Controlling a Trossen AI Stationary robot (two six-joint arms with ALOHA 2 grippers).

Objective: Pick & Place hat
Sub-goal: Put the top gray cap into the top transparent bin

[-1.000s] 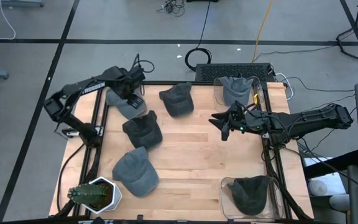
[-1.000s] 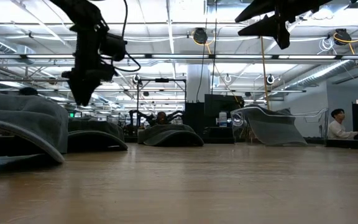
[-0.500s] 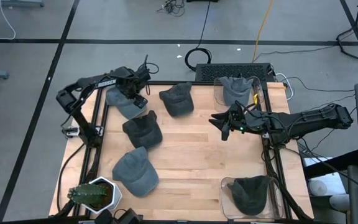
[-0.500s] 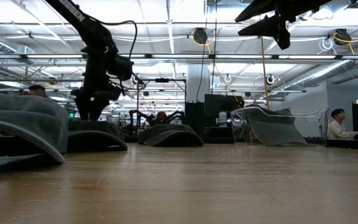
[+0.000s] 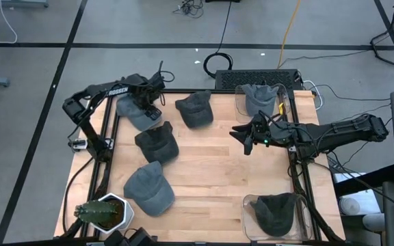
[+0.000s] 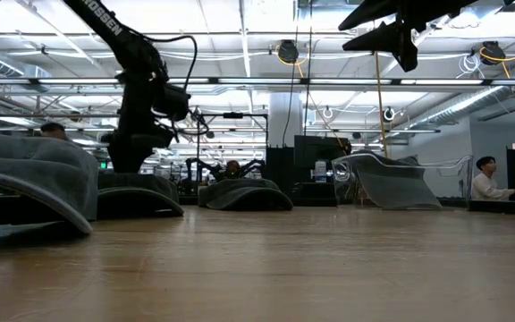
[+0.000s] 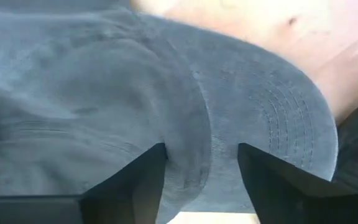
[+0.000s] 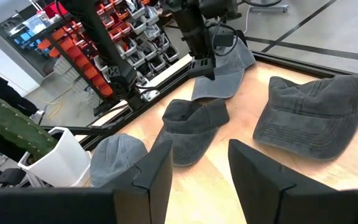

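Observation:
Several grey caps lie on the wooden table. My left gripper is low over the far-left cap, open, its fingers astride the cloth where crown and brim meet. That cap rests flat on the table, with its brim toward the table's middle. In the low view this gripper reaches down to the cap's top. My right gripper hovers high over the table's right half, open and holding nothing; its wrist view shows the fingers apart above four caps. My left gripper comes at the far-left cap from above, pointing down, with its open fingers on either side of the raised cloth at the seam between crown and brim. The cap lies flat on the table. Whether the fingertips touch the cloth, I cannot tell.
Other caps lie at far centre, left of centre and near left. Clear bins at the far right and near right each hold a cap. A potted cactus stands at the near-left corner. Bare wood shows mid-table.
My left gripper has dropped from well above the table down onto the far-left cap, shifting slightly toward the near edge, and is still moving slowly. The cap has not moved. My right arm has kept still.

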